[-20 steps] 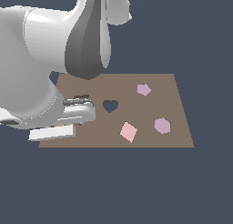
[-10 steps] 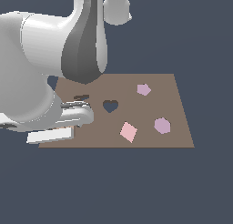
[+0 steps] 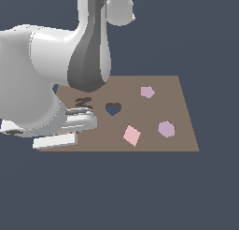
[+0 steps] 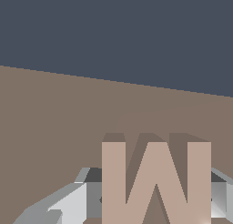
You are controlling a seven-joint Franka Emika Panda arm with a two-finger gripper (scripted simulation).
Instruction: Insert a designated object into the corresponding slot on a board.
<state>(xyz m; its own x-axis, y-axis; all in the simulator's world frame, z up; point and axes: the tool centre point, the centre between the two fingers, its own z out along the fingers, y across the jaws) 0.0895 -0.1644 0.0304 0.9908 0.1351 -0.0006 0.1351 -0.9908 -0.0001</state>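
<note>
One M block (image 4: pixel 156 182) sits pinched between the gripper (image 4: pixel 150 198) fingers, low over the board (image 3: pixel 182 131), with the slot (image 3: pixel 83 102) at nine o'clock of the heart cutout (image 3: pixel 113 109). Slight rotation could jam it on the slot's edges.

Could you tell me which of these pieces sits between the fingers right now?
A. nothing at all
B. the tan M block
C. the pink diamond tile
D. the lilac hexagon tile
B. The wrist view shows the M block flanked by grey fingers on both sides, while the diamond and hexagon sit in their slots on the board in the exterior view.
</note>
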